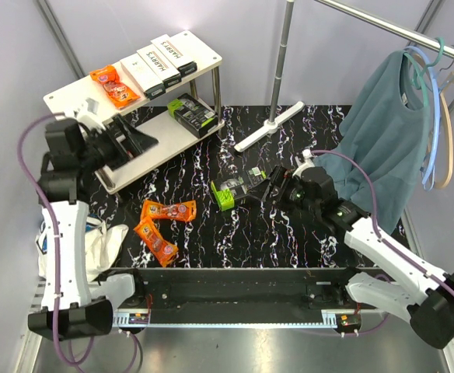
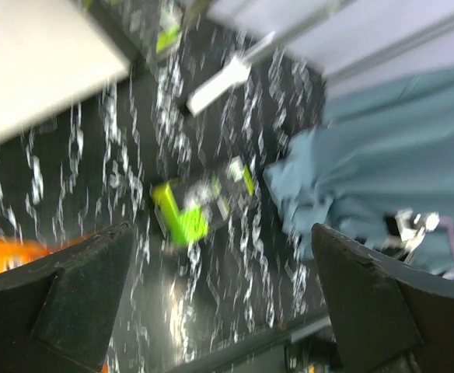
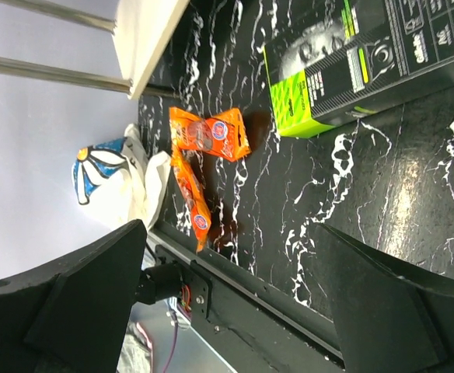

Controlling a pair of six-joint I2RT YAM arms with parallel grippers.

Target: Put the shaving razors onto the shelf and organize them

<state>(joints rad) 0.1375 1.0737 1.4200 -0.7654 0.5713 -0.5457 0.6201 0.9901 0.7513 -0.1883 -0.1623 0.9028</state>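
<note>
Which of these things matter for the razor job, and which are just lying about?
Job: shelf; white boxes, orange packet, green pack on it; loose green pack, two orange packets on table.
Lying about: teal shirt, hangers, rail, white rack foot, bag.

Pale lilac-grey walls (image 1: 328,54) enclose a black, white-veined table (image 1: 289,241); at the back right a silver clothes rail (image 1: 382,27) carries a hanging teal shirt (image 1: 382,140), its white foot (image 1: 270,128) on the tabletop

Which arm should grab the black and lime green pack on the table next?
Right. The right arm, jaws open, faces that black-and-lime-green pack close by; the left arm is over at the white shelf.
</note>
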